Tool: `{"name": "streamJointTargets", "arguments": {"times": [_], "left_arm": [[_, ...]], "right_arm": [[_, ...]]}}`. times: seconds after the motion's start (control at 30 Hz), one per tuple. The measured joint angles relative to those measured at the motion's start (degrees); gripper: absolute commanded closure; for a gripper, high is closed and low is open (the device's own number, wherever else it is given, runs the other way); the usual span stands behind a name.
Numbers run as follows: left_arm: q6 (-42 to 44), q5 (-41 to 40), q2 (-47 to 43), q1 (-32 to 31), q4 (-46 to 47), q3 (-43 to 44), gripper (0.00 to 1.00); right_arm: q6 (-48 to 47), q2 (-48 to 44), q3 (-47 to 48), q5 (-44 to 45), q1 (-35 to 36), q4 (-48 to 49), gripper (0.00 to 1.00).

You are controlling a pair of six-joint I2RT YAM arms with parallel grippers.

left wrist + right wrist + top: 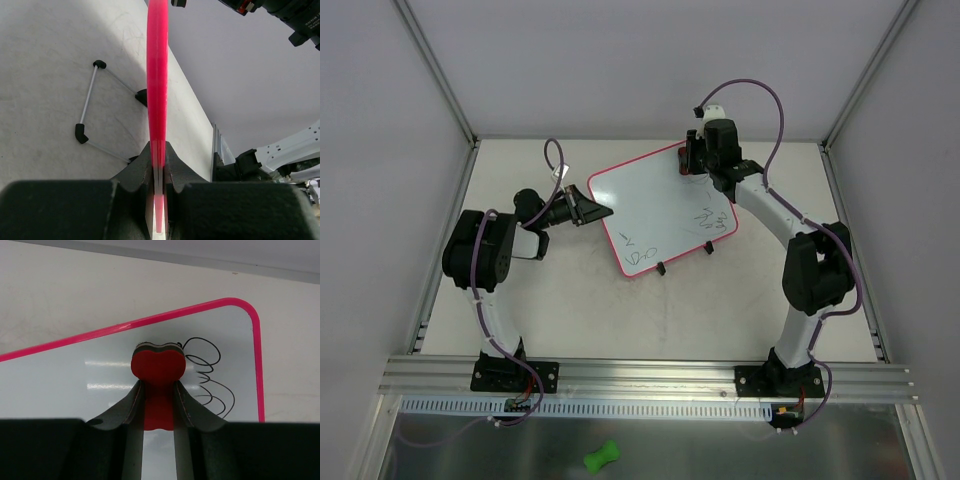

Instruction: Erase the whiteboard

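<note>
The whiteboard [655,205] lies at an angle in the middle of the table, white with a pink rim. Dark scribbles show near its front corner [638,256], its right side [710,218] and its far corner. My left gripper [590,207] is shut on the board's left edge; in the left wrist view the pink rim [157,75] runs edge-on between the jaws [158,150]. My right gripper [692,155] is shut on a red bone-shaped eraser [158,367], its head pressed on the board [75,380] just left of looping scribbles [210,375] at the far corner.
The board's black feet [662,268] stick out at its near edge. A wire leg with black caps [89,100] shows beside the board. Grey walls and metal posts close in the table. A green bone-shaped object [603,456] lies below the rail in front.
</note>
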Motion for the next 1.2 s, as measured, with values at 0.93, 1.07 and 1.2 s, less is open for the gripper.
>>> {"name": "streamJointTargets", "arguments": {"times": [0.93,1.07,1.2], "left_arm": [[5.01,-0.70,-4.57,-1.09,-1.92,-4.11,1.00],[5.01,-0.70,-4.57,-1.11,-1.95,-4.11,1.00],[4.79,-0.72,-4.57,-1.18,-2.25,-4.11,1.00]], "right_arm": [[-0.61,7.43,12.72,4.68,0.28,-8.90,1.00],[0.07,7.41,12.50,6.58,0.00,-9.70,1.00],[2.86,7.10,10.51,7.13,-1.79,-9.70,1.00]]}}
